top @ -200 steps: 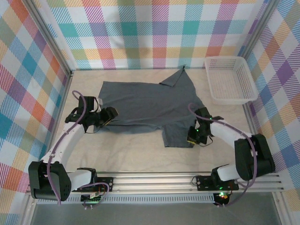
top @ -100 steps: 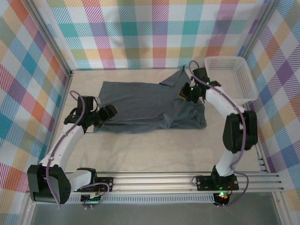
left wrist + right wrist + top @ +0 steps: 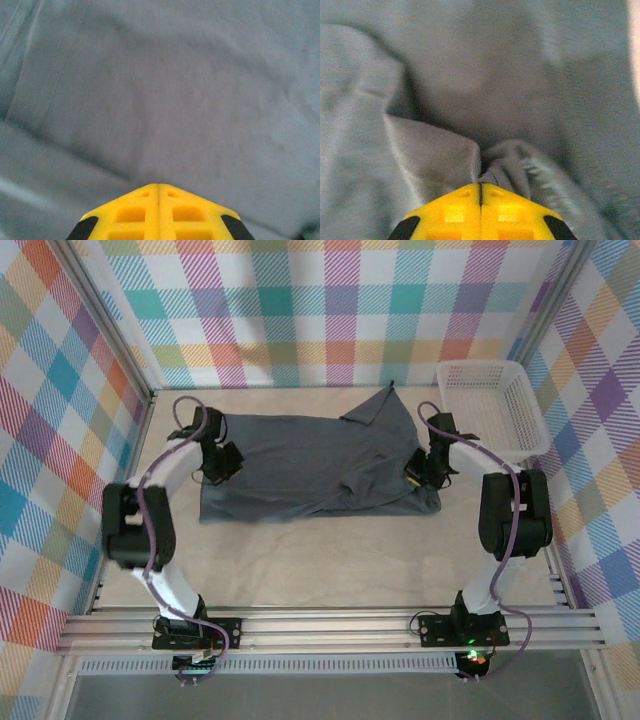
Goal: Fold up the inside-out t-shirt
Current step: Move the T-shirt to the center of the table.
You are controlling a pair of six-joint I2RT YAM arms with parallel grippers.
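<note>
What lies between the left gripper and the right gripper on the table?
The blue-grey t-shirt: its rumpled cloth covers the whole stretch from the left gripper to the right gripper, as seen in the top external view.

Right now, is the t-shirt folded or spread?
Partly folded: the t-shirt has its right side doubled over itself, while its left side lies flat.

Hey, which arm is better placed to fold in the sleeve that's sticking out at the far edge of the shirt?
Right. The sleeve lies at the far right side of the t-shirt, near the right claw, which sits shut on bunched cloth there. The left claw is at the opposite left edge.
</note>
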